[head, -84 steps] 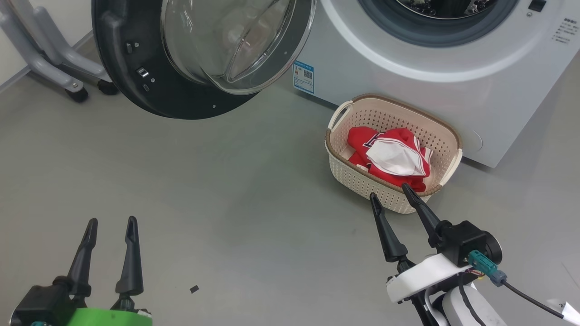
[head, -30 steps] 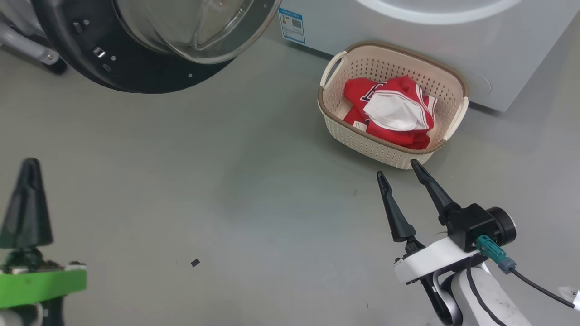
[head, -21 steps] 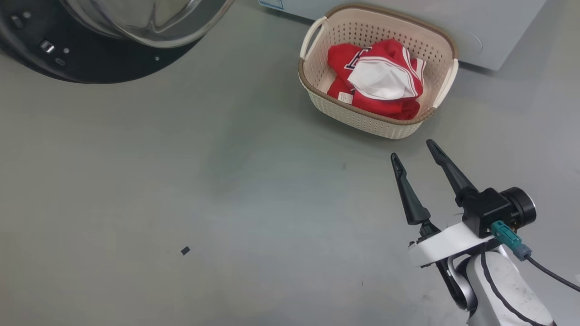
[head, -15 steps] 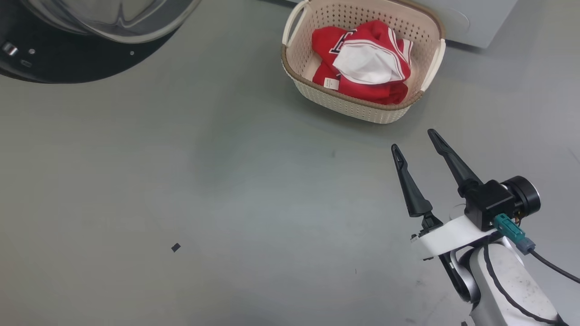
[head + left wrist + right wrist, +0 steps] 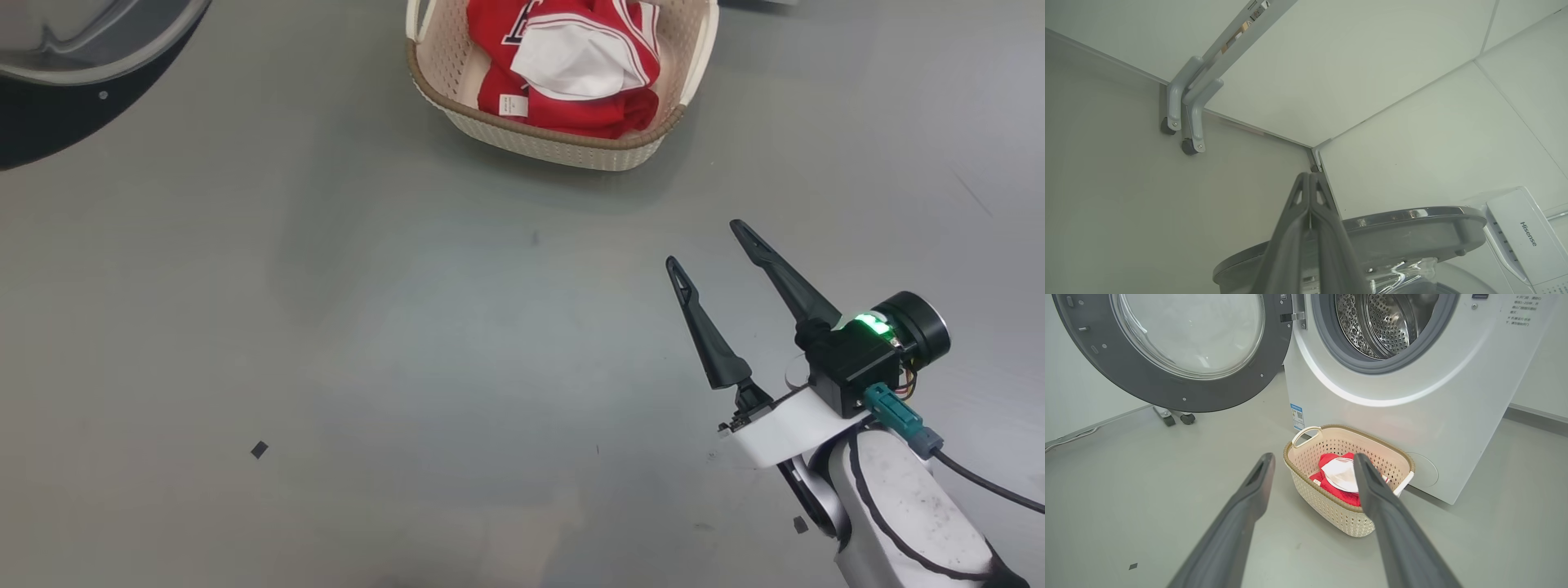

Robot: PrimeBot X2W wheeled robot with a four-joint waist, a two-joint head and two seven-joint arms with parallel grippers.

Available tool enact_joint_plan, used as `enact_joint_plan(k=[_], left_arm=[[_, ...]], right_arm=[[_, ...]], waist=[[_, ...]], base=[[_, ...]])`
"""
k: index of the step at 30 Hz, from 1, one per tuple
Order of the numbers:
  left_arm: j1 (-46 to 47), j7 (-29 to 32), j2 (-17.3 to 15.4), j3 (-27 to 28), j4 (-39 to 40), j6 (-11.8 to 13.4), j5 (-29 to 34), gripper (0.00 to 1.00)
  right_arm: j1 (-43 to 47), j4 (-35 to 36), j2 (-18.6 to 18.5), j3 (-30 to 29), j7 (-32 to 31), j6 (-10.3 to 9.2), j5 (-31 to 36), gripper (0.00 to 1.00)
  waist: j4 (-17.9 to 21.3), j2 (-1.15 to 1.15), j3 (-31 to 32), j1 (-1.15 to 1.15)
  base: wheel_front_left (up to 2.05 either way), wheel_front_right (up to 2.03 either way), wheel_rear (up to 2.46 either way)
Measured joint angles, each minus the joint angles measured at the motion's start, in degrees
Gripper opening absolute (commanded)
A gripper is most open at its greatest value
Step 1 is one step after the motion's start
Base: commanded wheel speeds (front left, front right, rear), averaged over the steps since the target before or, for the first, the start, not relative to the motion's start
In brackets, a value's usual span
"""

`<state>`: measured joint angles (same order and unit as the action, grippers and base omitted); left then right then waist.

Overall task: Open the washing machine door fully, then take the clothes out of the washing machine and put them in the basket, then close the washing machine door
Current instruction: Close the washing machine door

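You will find a smooth grey floor (image 5: 392,343) with one small black chip (image 5: 259,449). Plain white walls (image 5: 1355,61) meet in a corner; a grey caster-mounted stand (image 5: 1188,114) sits at the foot of one wall.

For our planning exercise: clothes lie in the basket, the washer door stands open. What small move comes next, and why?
Probably bring the shut left claw against the washing machine door to start swinging it closed: the clothes sit in the basket and the drum looks empty.
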<state>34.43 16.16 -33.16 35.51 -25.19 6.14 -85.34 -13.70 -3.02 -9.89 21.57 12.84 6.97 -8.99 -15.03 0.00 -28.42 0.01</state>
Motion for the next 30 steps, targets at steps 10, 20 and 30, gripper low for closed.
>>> enact_joint_plan(k=[10, 20, 30], left_arm=[[5.3, 2.7, -3.7, 2.6, -7.3, 0.7, -2.2, 0.00], [12.2, 3.7, -5.5, 2.4, -14.5, 0.7, -3.4, 0.00], [17.9, 4.2, -5.5, -0.2, -21.0, 0.7, -3.4, 0.00]], right_arm=[[-0.2, 1.1, 0.0, 1.7, 0.0, 0.00, 0.2, 1.00], [-0.2, 2.9, -0.7, 2.2, 0.0, 0.01, 0.6, 1.00], [-0.2, 4.5, -1.6, 1.1, -0.2, -0.01, 0.6, 1.00]], waist=[[4.1, 0.00, -1.4, 0.00], [7.5, 0.00, -2.9, 0.00], [8.3, 0.00, -4.7, -0.01]], base=[[0.00, 0.00, 0.00], [0.00, 0.00, 0.00], [0.00, 0.00, 0.00]])
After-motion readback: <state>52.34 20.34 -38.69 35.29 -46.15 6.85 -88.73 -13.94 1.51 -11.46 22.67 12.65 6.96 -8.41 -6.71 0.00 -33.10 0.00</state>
